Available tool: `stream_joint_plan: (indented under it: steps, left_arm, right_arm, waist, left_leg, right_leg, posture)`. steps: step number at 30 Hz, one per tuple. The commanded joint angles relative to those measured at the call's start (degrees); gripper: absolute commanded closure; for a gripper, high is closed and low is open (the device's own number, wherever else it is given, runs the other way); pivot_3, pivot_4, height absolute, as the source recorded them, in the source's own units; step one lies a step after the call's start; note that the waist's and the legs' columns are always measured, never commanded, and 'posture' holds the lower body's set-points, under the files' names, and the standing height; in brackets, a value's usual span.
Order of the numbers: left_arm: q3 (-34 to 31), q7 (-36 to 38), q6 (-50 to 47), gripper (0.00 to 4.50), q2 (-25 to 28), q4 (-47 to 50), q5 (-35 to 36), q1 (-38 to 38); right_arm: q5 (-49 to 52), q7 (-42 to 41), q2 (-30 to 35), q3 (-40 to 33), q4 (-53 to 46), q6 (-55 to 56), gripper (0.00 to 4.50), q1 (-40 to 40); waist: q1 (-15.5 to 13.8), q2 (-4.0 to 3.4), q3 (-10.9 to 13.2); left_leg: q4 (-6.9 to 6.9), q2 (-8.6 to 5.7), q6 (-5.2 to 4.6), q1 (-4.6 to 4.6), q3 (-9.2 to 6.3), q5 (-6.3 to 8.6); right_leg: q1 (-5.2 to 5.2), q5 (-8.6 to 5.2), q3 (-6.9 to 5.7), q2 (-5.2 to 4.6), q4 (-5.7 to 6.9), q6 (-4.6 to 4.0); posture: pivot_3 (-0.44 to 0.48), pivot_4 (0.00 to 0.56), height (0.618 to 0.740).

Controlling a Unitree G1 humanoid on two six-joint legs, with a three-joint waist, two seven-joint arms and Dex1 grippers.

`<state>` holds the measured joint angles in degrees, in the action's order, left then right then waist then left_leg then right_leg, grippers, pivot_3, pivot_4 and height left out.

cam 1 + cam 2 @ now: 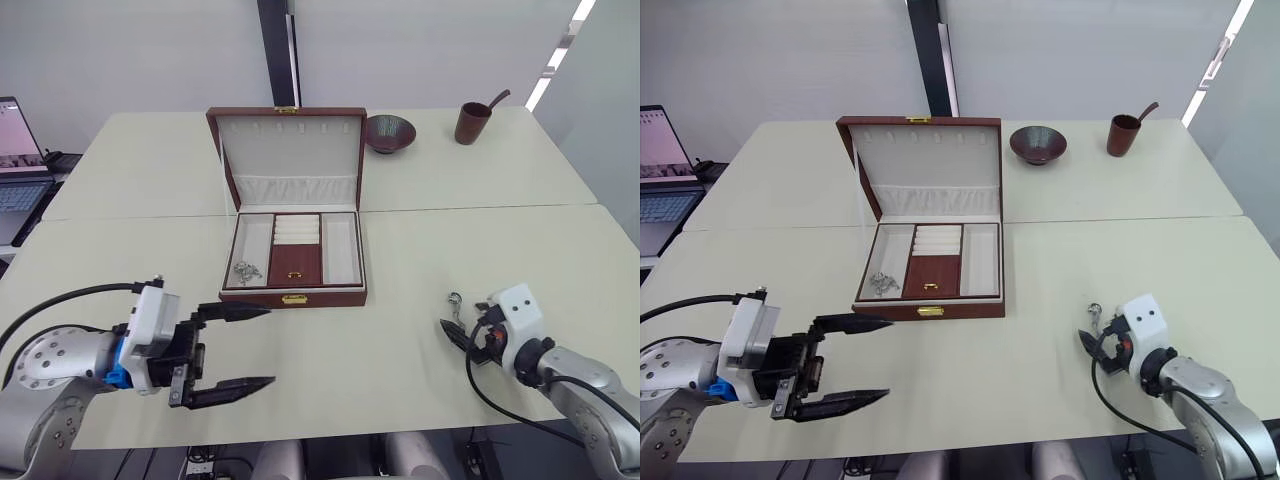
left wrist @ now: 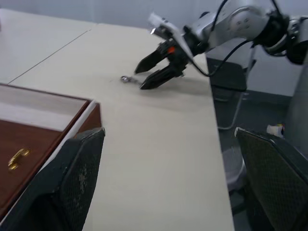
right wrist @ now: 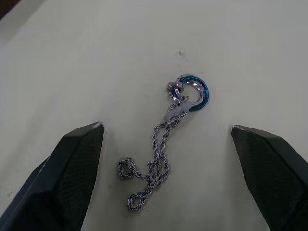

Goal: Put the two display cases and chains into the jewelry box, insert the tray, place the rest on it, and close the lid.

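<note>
I see two pale cream tables (image 1: 470, 240) pushed together, a seam running across between them; grey-white walls behind, a dark vertical post at the back. A laptop (image 1: 20, 165) sits off the left edge.

The jewelry box (image 1: 293, 262) stands mid-table, long axis across my view, gold clasp facing me. Reddish-brown leather-look outside, smooth cream lining inside. The lid (image 1: 288, 150) is open, upright and leaning slightly back, with a gathered pocket along its lower part. The tray (image 1: 296, 250) is seated in the box: cream side compartments, ribbed ring rolls at the back centre, brown centre panel with a small gold pull. A silvery clump of jewelry (image 1: 247, 271) lies in the left compartment, near the front; too small for me to tell what it is.

Behind the box to the right: a dark round bowl (image 1: 389, 132), then a brown cup (image 1: 472, 123) with a handle sticking out of it.

Left gripper (image 1: 240, 346) hovers just in front of the box's left front corner, black tapered fingers spread wide, pointing right.

Right gripper (image 1: 455, 331) is low over the table near the right front, fingers apart, straddling a rope-twist chain (image 3: 156, 161). It lies on bare table, well apart from the box, loosely kinked, with a small ring (image 3: 195, 91), blue-tinted and shiny, at the end farthest from the gripper.
</note>
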<state>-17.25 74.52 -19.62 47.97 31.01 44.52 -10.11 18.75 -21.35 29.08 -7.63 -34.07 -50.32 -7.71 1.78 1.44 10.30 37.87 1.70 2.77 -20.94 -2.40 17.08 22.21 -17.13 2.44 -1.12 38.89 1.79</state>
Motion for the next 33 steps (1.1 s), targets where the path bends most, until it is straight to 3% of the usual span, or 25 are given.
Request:
stream_joint_plan:
  steps: [1,4,5,7,11,23,33]
  left_arm:
    - [1.0,-0.1,0.2,0.0,-0.1,0.8,0.7,1.2]
    - [1.6,-0.2,0.6,0.0,-0.3,0.2,0.4,1.5]
    - [1.6,-0.2,0.8,0.0,-0.4,0.1,0.3,1.4]
    - [1.6,-0.1,1.0,0.0,-0.5,-0.1,0.0,1.1]
    - [1.6,-0.1,1.4,0.0,-0.8,-0.4,-0.4,0.8]
    - [2.0,-0.4,2.2,0.0,-1.6,-0.7,-0.8,0.6]
    - [2.2,-1.6,2.6,0.0,-2.6,-0.8,-1.7,0.4]
  right_arm:
    - [-1.6,3.9,-1.8,1.3,-1.1,-2.1,0.03,0.9]
    - [-3.3,5.9,-2.6,3.2,-1.2,-3.0,0.03,1.1]
    - [-3.7,6.3,-2.7,3.5,-1.3,-3.3,0.22,1.0]
    - [-3.7,6.8,-3.0,3.5,-1.4,-4.0,0.66,0.6]
    - [-4.0,7.3,-3.2,3.7,-1.4,-4.6,2.02,0.5]
    - [-5.6,6.7,-1.9,3.5,-0.9,-2.0,4.49,0.9]
    - [-2.8,-2.4,2.4,1.1,-2.1,8.8,4.49,2.9]
  waist:
    - [0.0,0.0,0.0]
    - [0.0,0.07,-0.1]
    - [0.0,0.09,-0.1]
    - [0.0,0.1,-0.1]
    - [0.0,0.13,-0.1]
    - [0.0,0.19,-0.1]
    - [0.1,0.13,-0.1]
  left_leg:
    - [0.01,0.0,0.0,0.0,-0.01,0.0]
    - [0.01,0.0,0.0,0.01,0.01,0.0]
    - [0.01,0.0,0.0,0.01,0.01,0.0]
    - [0.01,0.0,0.0,0.01,0.0,0.0]
    - [0.01,0.0,0.0,0.01,-0.02,0.0]
    - [0.01,0.0,0.0,0.01,-0.01,0.0]
    - [0.01,0.0,0.0,0.0,0.0,0.0]
  right_leg:
    - [-0.01,0.0,-0.01,0.01,0.0,0.0]
    - [-0.01,0.0,0.01,0.01,0.0,0.0]
    - [-0.01,0.0,0.0,0.02,0.0,0.0]
    - [-0.01,0.0,0.0,0.02,0.0,0.0]
    - [-0.01,0.0,-0.02,0.02,0.0,0.0]
    - [-0.01,-0.01,-0.02,0.02,0.0,0.0]
    - [0.0,-0.01,-0.01,0.02,0.0,0.01]
  posture:
    - [0.0,0.15,0.74]
    - [0.0,0.15,0.74]
    - [0.0,0.15,0.74]
    - [0.0,0.15,0.74]
    - [0.0,0.15,0.74]
    - [0.0,0.15,0.74]
    - [0.0,0.15,0.74]
